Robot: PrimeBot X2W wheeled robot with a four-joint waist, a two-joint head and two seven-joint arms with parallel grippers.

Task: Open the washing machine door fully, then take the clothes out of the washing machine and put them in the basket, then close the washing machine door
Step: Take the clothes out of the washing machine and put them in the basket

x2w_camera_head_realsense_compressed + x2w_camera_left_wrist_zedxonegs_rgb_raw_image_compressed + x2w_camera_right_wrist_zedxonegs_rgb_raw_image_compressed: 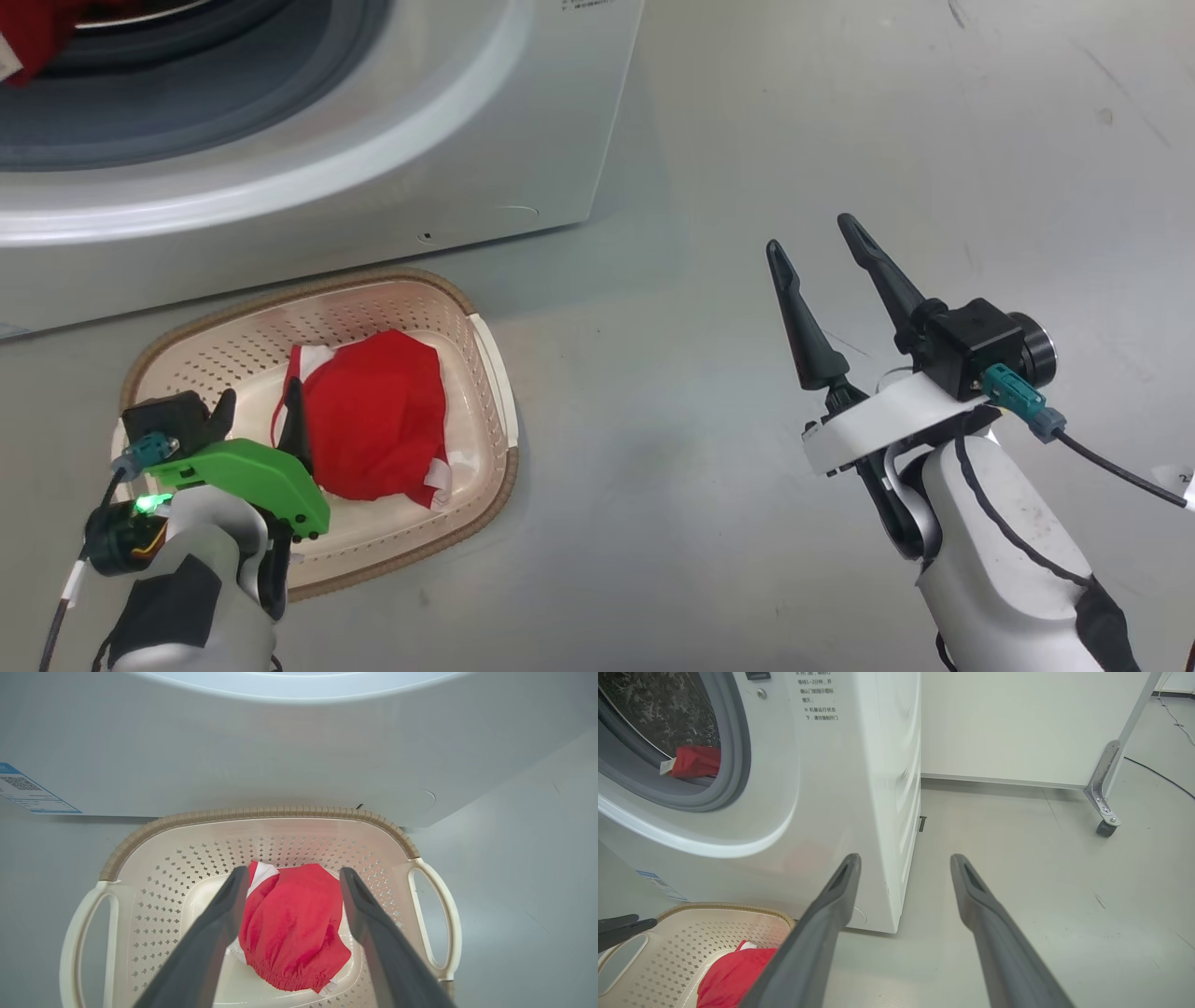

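Fingers of left gripper (294, 877) stand apart, empty, above red garment (378, 420) lying in basket (401, 278). Right gripper (810, 238), likewise spread and empty, hangs over floor (840, 112), well apart from basket. Basket sits just beside washer (448, 140) front; second garment (697, 760) lies at drum (654, 704) mouth.

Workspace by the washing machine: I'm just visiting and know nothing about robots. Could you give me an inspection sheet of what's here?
Surface: grey floor, lightly scuffed.
Job's things: washing machine, drum opening uncovered; basket on the floor in front of it; red garment lying in the basket; second red garment inside the drum.
Clutter: nothing seen.
Grippers: left gripper open over the basket, fingers either side of the garment; right gripper open, empty, over bare floor.
Cables: black cable from the right wrist camera; floor cable near the wall.
Surroundings: white wall; metal leg on a caster.
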